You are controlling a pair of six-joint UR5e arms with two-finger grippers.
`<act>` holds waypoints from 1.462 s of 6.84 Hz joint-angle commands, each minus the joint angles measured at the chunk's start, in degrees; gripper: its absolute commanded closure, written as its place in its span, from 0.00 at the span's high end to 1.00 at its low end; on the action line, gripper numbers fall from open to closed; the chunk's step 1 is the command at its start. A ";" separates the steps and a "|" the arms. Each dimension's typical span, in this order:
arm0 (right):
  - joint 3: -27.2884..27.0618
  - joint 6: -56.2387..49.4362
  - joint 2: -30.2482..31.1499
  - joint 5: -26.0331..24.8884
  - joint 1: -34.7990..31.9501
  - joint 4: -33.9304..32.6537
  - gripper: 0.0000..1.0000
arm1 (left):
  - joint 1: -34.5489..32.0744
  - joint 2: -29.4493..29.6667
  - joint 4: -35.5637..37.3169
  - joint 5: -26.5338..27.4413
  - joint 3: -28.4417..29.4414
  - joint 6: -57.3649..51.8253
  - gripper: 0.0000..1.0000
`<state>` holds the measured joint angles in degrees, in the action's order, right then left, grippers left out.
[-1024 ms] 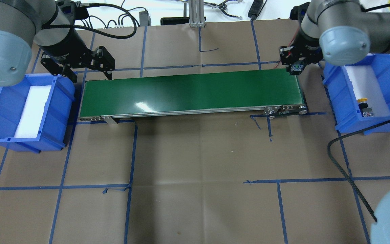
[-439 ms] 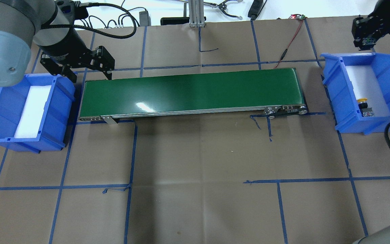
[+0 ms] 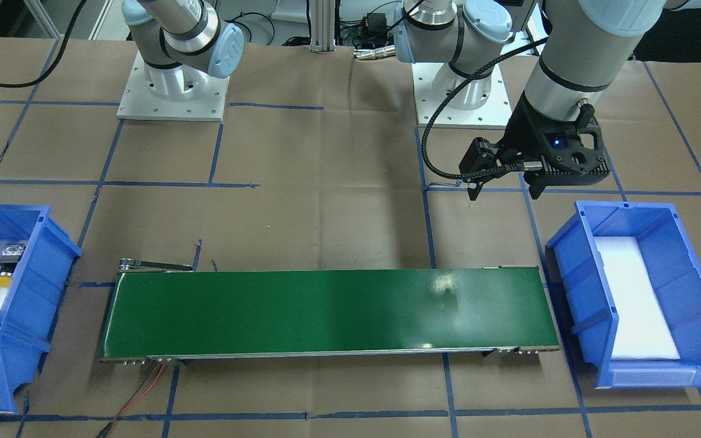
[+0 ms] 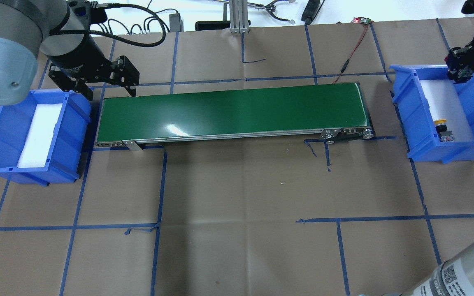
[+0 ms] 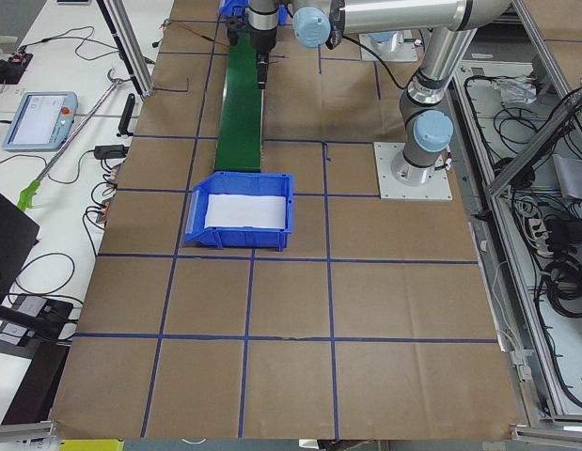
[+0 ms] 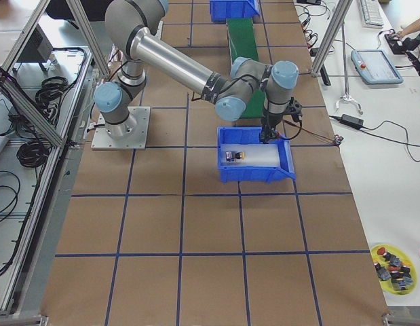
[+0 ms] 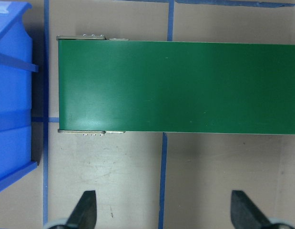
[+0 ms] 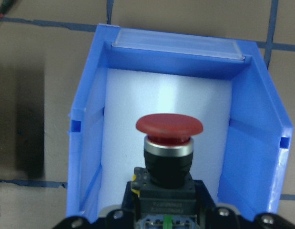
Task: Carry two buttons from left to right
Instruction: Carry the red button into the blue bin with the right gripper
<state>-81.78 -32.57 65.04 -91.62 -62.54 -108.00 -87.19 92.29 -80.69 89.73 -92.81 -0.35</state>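
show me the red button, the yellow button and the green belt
red button (image 8: 169, 125): right wrist view, on its red cap
yellow button (image 4: 440, 121): overhead view, on its yellow cap
green belt (image 4: 228, 111): overhead view, on the middle of its top surface

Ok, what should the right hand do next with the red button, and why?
Probably lower straight into the blue bin: the right hand holds the red button over its white padding, clear of the yellow button already lying inside.
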 commanded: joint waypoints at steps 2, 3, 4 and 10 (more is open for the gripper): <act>-8.46 -0.04 -2.45 -0.05 0.23 -15.43 0.04 | 0.00 0.00 0.00 0.00 0.00 0.00 1.00; -9.18 0.23 -3.76 -0.05 0.23 -16.96 0.05 | 0.00 0.08 0.00 -0.08 0.00 0.00 1.00; -9.19 0.32 -4.91 -0.13 0.23 -16.89 0.05 | 0.00 0.08 0.00 -0.09 0.00 0.00 1.00; -8.58 -0.12 -4.75 -1.81 0.23 -16.45 0.99 | 0.00 0.00 0.00 -0.09 0.00 0.00 1.00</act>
<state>-90.75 -32.62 59.97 -93.41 -62.31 -124.40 -87.19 92.30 -80.68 89.65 -92.81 -0.35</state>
